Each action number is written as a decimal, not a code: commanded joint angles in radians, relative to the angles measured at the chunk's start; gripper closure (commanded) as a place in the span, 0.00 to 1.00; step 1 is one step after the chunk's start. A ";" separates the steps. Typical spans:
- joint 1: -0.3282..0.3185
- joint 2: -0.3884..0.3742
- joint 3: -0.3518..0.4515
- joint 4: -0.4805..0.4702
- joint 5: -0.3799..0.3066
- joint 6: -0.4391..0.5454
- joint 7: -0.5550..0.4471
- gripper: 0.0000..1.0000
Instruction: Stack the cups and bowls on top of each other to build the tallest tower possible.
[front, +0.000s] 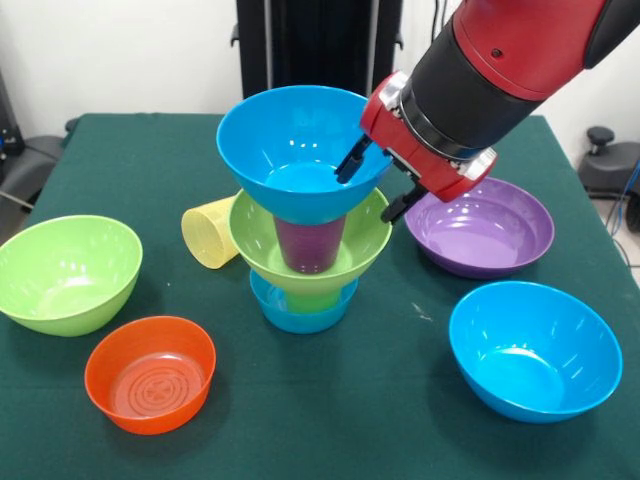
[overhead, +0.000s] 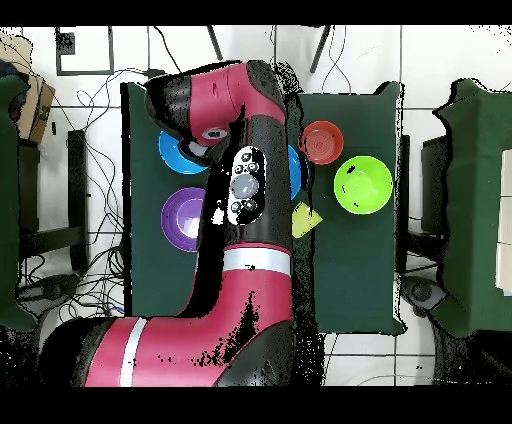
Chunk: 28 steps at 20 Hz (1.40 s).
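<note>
Nearest the camera an orange bowl (front: 150, 373) is seen, while behind it the gripper (front: 376, 185), fingers spread astride the right-hand rim of the tower's (front: 303, 215) top blue bowl (front: 300, 150), is held beside the upright stack's axis.

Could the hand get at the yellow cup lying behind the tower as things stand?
Probably yes, but awkwardly. The yellow cup lies on its side with its top uncovered, yet it sits tight against the tower, whose green bowl juts out beside it. The hand straddles the top blue bowl's rim.
</note>
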 joint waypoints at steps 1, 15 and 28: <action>0.009 -0.025 0.054 -0.031 0.017 0.086 -0.063 0.00; -0.003 -0.043 0.057 -0.082 0.026 0.126 -0.115 0.00; -0.003 -0.062 0.062 -0.141 0.044 0.210 -0.151 0.00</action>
